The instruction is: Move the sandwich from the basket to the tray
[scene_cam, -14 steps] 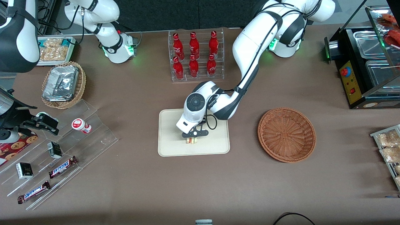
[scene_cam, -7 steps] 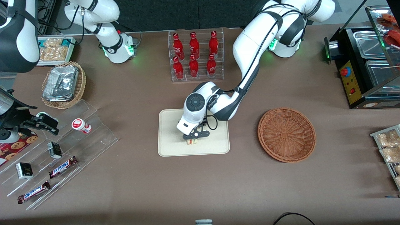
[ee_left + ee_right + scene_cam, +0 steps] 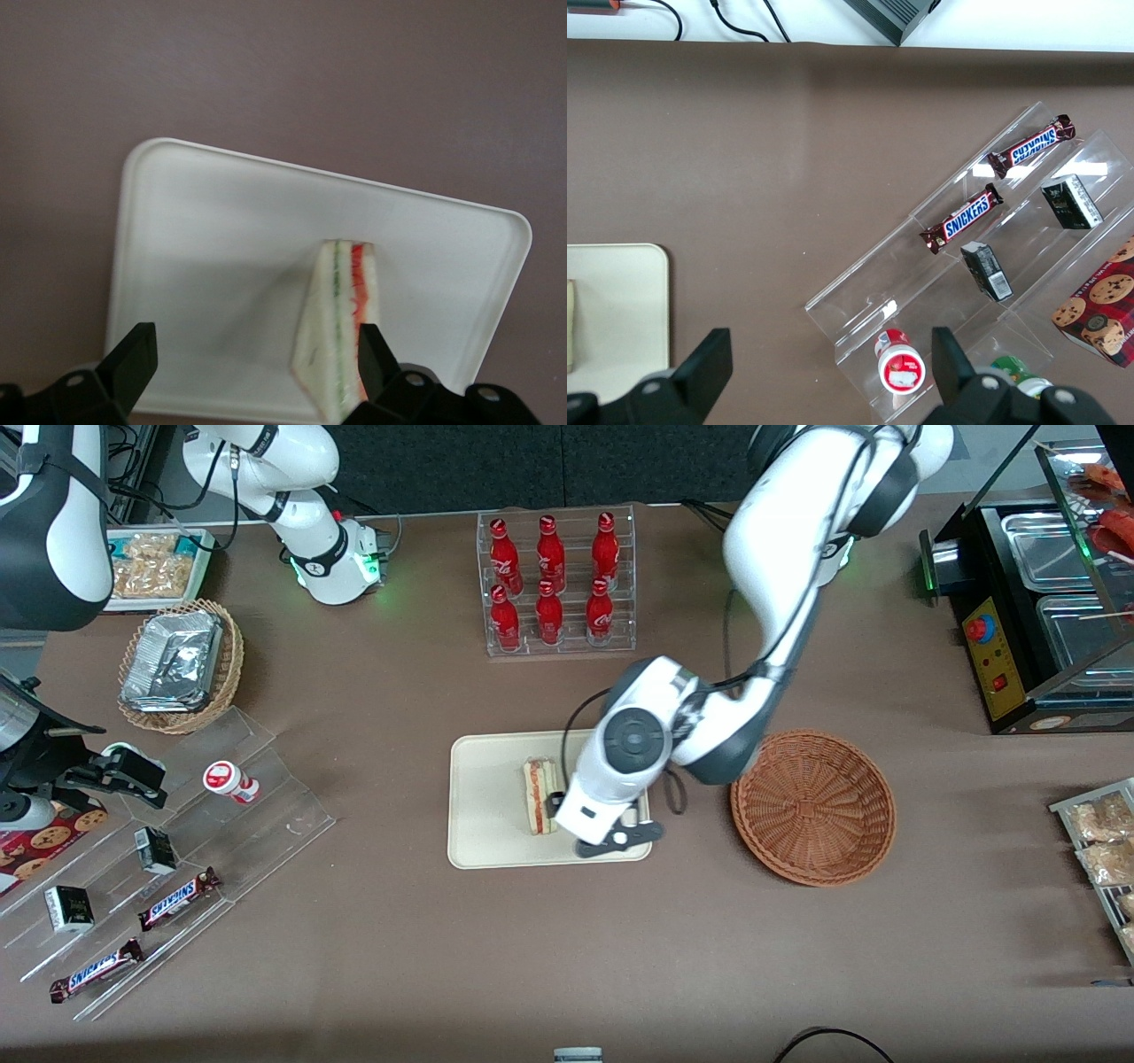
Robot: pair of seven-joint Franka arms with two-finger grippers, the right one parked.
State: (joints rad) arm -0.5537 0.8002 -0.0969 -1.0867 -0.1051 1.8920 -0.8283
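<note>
A: What is seen on the tray (image 3: 487,815)?

B: The sandwich (image 3: 537,795) is seen lying on it, its red filling stripe turned upward, with bare cream surface around it on the side toward the parked arm's end.

A: Where is the gripper (image 3: 617,840) found?

B: It is held above the tray's edge nearest the basket (image 3: 812,807), just beside the sandwich and apart from it. Nothing is gripped between its dark fingers.

A: And the basket?

B: It is set on the brown table (image 3: 567,957), near the tray, toward the working arm's end. Nothing is seen in it.
</note>
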